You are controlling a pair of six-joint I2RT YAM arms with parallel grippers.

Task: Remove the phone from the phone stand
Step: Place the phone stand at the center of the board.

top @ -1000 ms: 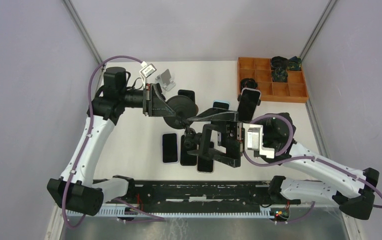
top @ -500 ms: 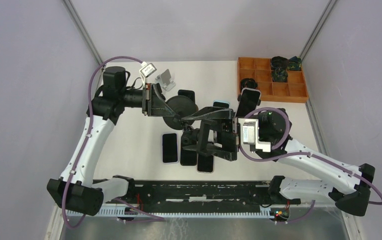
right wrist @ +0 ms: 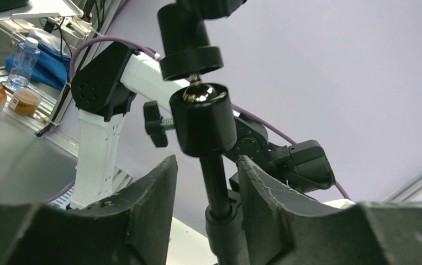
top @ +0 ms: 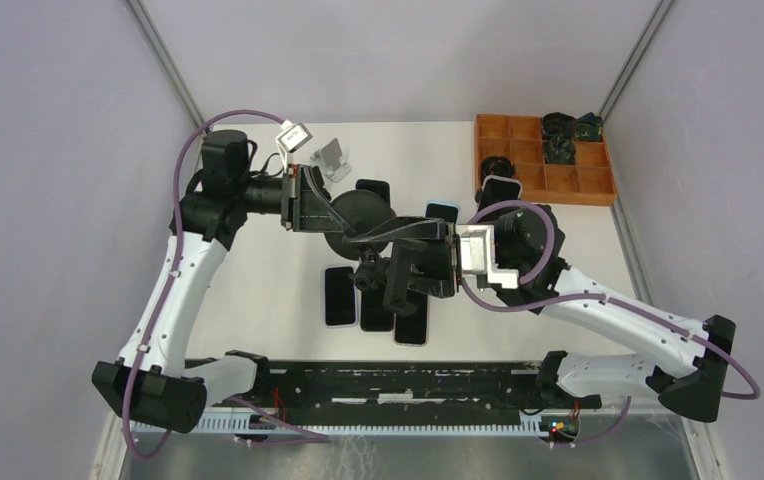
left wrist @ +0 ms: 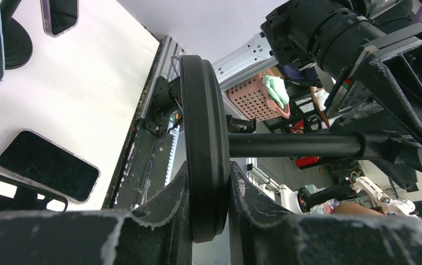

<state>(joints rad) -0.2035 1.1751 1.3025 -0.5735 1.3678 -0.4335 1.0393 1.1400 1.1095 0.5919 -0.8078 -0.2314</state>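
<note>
My left gripper [top: 330, 213] is shut on the round base [top: 360, 213] of a black phone stand and holds it level above the table. In the left wrist view the base [left wrist: 203, 132] sits clamped between the jaws of my left gripper [left wrist: 209, 172], and the pole [left wrist: 297, 145] runs right. My right gripper [top: 376, 280] is open around that pole. In the right wrist view the pole [right wrist: 215, 190] passes between the jaws of my right gripper [right wrist: 206, 164], below the ball head [right wrist: 203, 118]. No phone shows on this stand.
Three phones [top: 338, 296] lie flat side by side below the grippers. Another phone [top: 499, 186] stands propped behind my right wrist, and a blue-edged one [top: 442, 211] is next to it. A small white stand [top: 333, 158] is at the back. A wooden compartment tray [top: 558, 182] is back right.
My right arm has swung left and back, bringing its gripper in around the stand's pole. My left gripper still holds the base in about the same place.
</note>
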